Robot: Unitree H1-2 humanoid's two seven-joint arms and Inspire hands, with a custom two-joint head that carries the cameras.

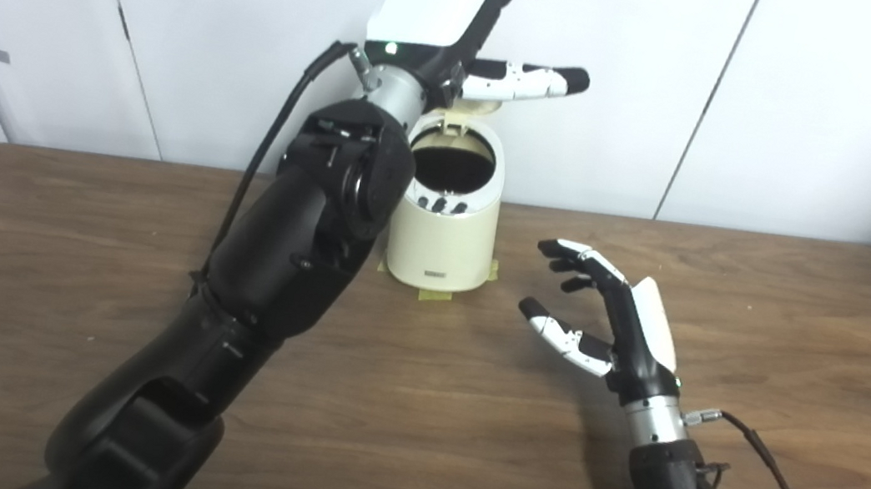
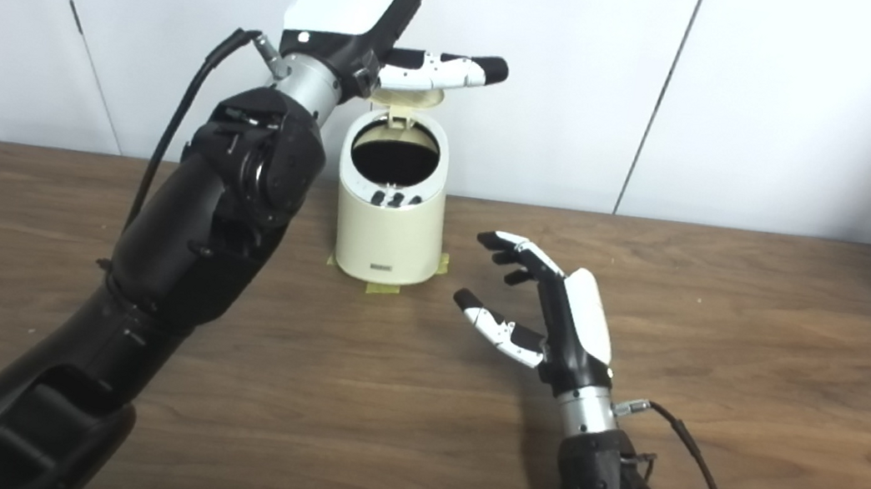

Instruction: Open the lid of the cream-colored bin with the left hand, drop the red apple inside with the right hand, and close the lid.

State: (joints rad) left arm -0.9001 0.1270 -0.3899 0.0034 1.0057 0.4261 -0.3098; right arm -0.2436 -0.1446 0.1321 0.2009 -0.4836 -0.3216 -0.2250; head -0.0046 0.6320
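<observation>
Nearest the camera, the left arm rises from about 7 o'clock up toward 12, and the right forearm comes in at about 5 o'clock. The right hand (image 2: pixel 540 313) hovers over the wooden table (image 2: pixel 761 388) with its fingers spread and lightly curled, holding nothing; it sits at roughly 4 o'clock from the cream-colored bin (image 2: pixel 389 226) and apart from it. The left hand (image 2: pixel 386 15) is raised above and a little behind the bin at 12 o'clock, fingers apart, thumb reaching out to the right. Whether it touches the lid (image 2: pixel 411 98) I cannot tell; the lid stands tipped up at the back of the rim, just below that thumb, and the hand does not appear to grasp it.

The bin's mouth is open and dark, so the first step looks done. The red apple is nowhere on the table in either view; the interior is too dark to see into, so I judge, without being able to confirm it, that the apple is already inside. What appears left is closing the lid, which falls to the left hand above it
</observation>
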